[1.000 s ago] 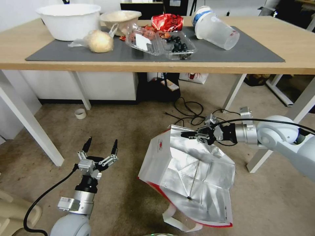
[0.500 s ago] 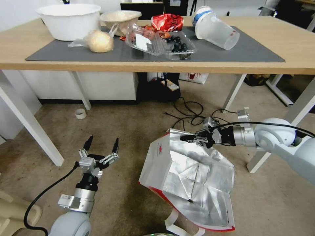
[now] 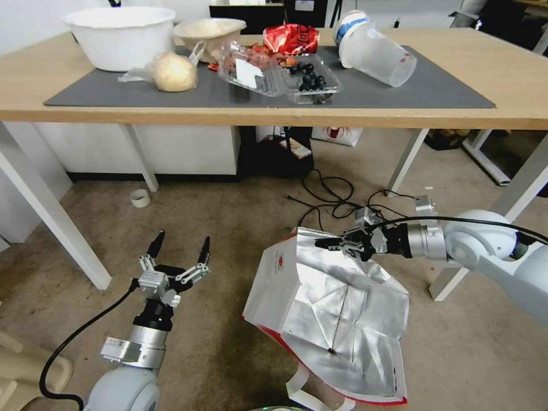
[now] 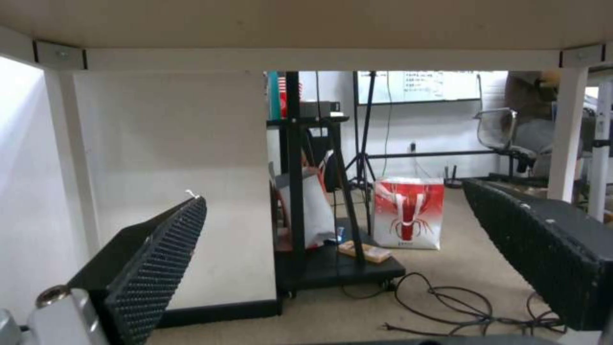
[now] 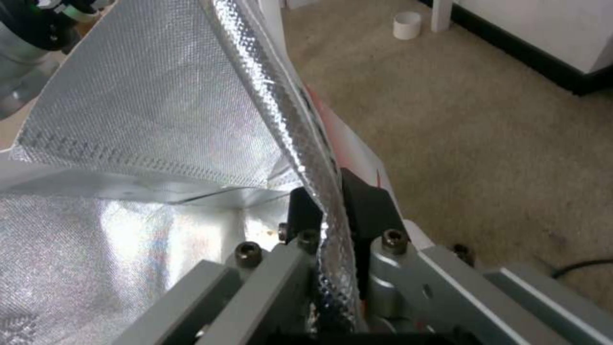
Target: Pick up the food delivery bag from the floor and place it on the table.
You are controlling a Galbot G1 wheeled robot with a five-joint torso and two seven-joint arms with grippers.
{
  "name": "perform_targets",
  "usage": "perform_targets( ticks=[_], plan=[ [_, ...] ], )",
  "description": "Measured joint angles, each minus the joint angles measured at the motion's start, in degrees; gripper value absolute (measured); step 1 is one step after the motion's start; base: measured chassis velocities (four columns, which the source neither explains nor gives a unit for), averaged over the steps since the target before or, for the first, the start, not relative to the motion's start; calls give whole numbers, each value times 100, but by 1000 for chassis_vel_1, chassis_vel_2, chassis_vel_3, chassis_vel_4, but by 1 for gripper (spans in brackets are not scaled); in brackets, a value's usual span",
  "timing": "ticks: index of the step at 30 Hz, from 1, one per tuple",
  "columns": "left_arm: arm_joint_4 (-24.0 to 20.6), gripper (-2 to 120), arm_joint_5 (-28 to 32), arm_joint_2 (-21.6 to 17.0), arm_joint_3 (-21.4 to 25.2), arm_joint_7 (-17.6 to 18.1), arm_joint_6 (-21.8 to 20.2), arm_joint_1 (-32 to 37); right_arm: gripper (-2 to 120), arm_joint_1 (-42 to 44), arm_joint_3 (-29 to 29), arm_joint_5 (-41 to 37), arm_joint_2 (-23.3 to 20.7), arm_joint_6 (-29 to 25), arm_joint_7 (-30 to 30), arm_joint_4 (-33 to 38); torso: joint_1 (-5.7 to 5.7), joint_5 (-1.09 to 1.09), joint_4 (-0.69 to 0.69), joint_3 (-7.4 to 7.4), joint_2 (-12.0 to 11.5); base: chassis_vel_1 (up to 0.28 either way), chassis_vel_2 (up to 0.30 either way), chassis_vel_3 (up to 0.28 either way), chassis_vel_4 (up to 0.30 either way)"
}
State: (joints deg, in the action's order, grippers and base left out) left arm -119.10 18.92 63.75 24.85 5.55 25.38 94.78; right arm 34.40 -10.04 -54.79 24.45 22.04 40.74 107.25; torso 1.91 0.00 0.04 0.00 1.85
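The right gripper pinches the food delivery bag's foil rim on the floor, jaws pressed together; next, lift it onto the surface, while the left gripper waits spread.

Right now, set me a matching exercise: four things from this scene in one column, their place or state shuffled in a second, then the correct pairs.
Things
1. food delivery bag
2. left gripper
3. right gripper
4. white bowl

Place or state
A. on the table, at its left end
B. jaws spread, nothing between them
C. lying on the floor, foil lining showing
D. clamped on the bag's foil rim

Pairs: 1-C, 2-B, 3-D, 4-A
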Motion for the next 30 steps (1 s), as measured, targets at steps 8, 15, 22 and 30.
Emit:
perform_targets(
  ticks=[8,15,22,30],
  plan=[
    [1,100,-2,17,7,-36,23,42,0,23,22,2,-24,-10,22,25,0,0,0,0,0,0,0,0,0],
    [-7,100,4,22,8,-76,30,50,0,40,23,18,-10,-18,24,36,0,0,0,0,0,0,0,0,0],
    [14,100,121,-1,4,-154,66,24,0,45,23,26,-7,-36,31,31,0,0,0,0,0,0,0,0,0],
    [76,100,242,-34,-5,-280,117,-29,0,29,12,35,-8,-51,52,-8,5,0,0,63,80,0,0,0,0]
  ],
)
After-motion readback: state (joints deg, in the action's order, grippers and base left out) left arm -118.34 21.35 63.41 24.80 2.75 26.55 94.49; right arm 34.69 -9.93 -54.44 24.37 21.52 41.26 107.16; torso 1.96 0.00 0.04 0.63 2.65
